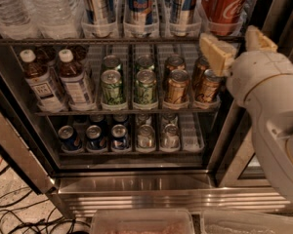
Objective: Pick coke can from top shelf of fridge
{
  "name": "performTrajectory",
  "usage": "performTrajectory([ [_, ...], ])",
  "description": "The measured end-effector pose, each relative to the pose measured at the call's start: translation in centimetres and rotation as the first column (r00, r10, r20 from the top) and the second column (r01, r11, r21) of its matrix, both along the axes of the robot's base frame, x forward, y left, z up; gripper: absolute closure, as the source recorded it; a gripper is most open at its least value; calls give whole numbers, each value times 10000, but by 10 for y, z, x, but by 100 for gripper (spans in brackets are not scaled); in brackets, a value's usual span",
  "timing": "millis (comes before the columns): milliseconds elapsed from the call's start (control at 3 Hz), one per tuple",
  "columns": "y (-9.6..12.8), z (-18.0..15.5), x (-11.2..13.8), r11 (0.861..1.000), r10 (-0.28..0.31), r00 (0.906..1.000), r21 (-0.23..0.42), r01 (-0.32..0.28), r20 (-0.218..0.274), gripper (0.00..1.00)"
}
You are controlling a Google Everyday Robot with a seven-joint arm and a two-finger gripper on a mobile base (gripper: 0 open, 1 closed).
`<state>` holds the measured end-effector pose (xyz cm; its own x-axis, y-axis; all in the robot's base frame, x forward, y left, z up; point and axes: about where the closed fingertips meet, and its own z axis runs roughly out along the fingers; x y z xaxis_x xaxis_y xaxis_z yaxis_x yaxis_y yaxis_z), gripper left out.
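At the right end of the top shelf of the fridge, the coke can is standing upright in a clear lane tray. Just below it, the end effector is hovering, fingers spread and gripping nothing. The can is sitting above the gap, slightly left, its long axis vertical.

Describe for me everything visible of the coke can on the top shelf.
The coke can is red, shiny metal with white script. It stands upright in a clear tray at the right end of the top shelf; its top is cut off by the picture. The hand is just below it, open, seemingly not touching it.
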<state>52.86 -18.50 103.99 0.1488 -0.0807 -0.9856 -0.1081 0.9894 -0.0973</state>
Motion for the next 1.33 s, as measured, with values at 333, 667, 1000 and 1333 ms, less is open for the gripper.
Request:
performTrajectory([
  [333, -1, 11, 16, 10000, -41, 9999, -77, 42, 110, 33],
  [667, 0, 25, 35, 9999, -100, 9995, -92, 103, 313, 34],
  [1000, -1, 37, 49, 9999, -156, 9986, -54, 159, 507, 34],
  [1333, -5, 42, 63, 9996, -255, 9983, 104, 250, 521, 35],
])
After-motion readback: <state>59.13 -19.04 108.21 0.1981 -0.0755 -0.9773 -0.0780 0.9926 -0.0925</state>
